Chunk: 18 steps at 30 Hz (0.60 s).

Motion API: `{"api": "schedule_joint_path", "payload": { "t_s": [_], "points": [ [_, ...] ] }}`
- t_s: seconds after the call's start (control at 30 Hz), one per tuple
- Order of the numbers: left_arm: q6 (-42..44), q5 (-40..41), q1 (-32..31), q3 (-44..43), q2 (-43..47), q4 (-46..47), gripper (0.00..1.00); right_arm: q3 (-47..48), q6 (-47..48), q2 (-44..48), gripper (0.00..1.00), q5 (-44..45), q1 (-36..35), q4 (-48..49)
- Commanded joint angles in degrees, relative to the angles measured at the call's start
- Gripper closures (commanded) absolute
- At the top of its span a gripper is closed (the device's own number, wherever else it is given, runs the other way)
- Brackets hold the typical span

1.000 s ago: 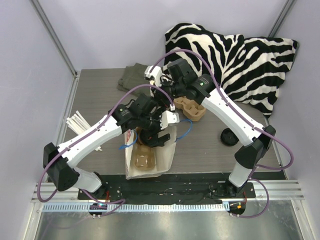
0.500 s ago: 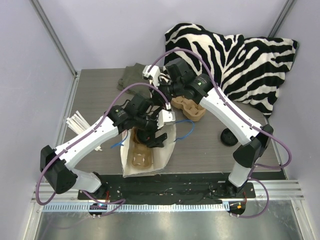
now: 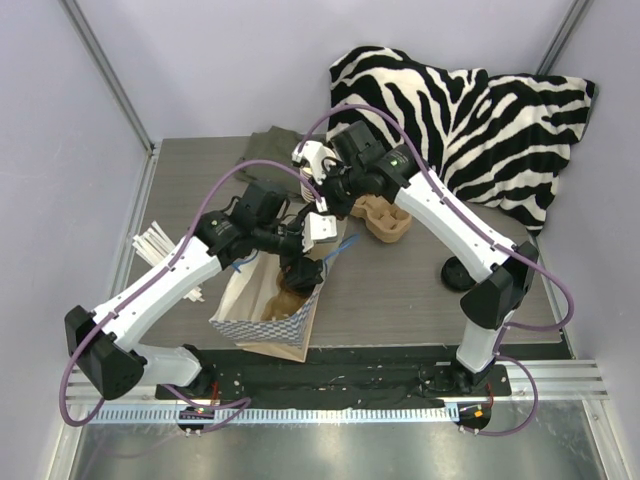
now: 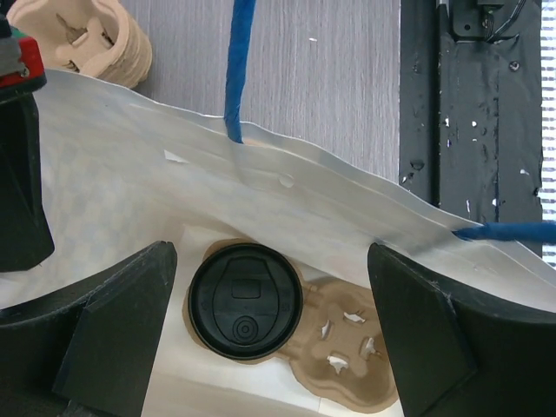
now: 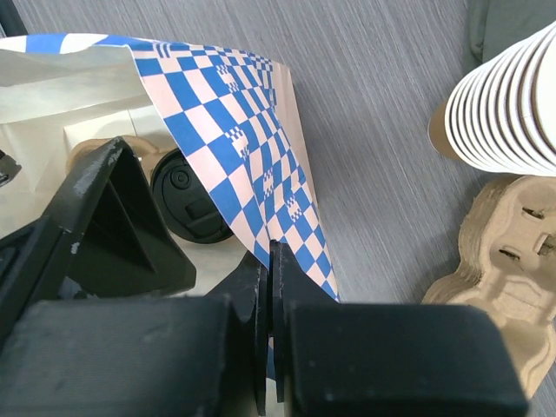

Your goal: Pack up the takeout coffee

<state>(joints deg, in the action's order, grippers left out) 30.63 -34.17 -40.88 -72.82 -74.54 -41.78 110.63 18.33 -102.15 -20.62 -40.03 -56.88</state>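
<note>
Cup (image 4: 246, 300) is in the bag (image 3: 262, 318). It stands upright with the black lid (image 4: 246, 287) on, seated in one pocket of the pulp carrier (image 4: 343, 356) on the bag floor. The bag stands open on the table (image 3: 400, 290), near the front edge.

Left gripper (image 4: 269, 254) is over the bag mouth with its jaws wide apart and nothing held. Both fingers (image 4: 130, 330) clear the lid, with a gap on each side.

Key relation: the cup sits straight below the left gripper, between the spread fingers, slightly toward the left-hand finger in the wrist view. The cup's long axis is vertical, at an angle to the gripper's approach. The left arm is the nearer one.

Right gripper (image 5: 271, 261) is closed tight, pinching the checkered rim of the bag and holding that side up and open. From the right wrist the lid shows just past that rim, below the pinch and to its left, inside the bag.

Judgement: the cup looks placed and let go, so packing is nearly done. The likely next move is the left gripper lifting straight up and out. Risk: a finger snags the bag wall or the blue handle (image 4: 236, 69) on the way out and tips the cup.
</note>
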Motion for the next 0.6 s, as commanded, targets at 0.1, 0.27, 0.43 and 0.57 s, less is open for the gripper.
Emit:
{"api": "schedule_joint_path", "payload": {
  "t_s": [0.1,0.27,0.43,0.57],
  "points": [
    [-0.4,-0.8,-0.1,-1.7,2.6,4.2,0.03,1.0,0.5,-0.5,0.99,0.5,0.0,-2.1],
    [-5.0,0.4,0.1,-5.9,2.6,6.4,0.02,3.0,0.2,-1.8,0.99,0.2,0.2,-3.2],
    [-6.9,0.9,0.2,-9.2,3.3,6.9,0.01,5.2,-0.3,-4.0,0.99,0.3,0.5,-4.6],
    [-8.9,2.3,0.2,-10.3,4.3,7.2,0.01,6.5,-0.7,-5.1,0.99,0.2,0.7,-5.1]
  ]
}}
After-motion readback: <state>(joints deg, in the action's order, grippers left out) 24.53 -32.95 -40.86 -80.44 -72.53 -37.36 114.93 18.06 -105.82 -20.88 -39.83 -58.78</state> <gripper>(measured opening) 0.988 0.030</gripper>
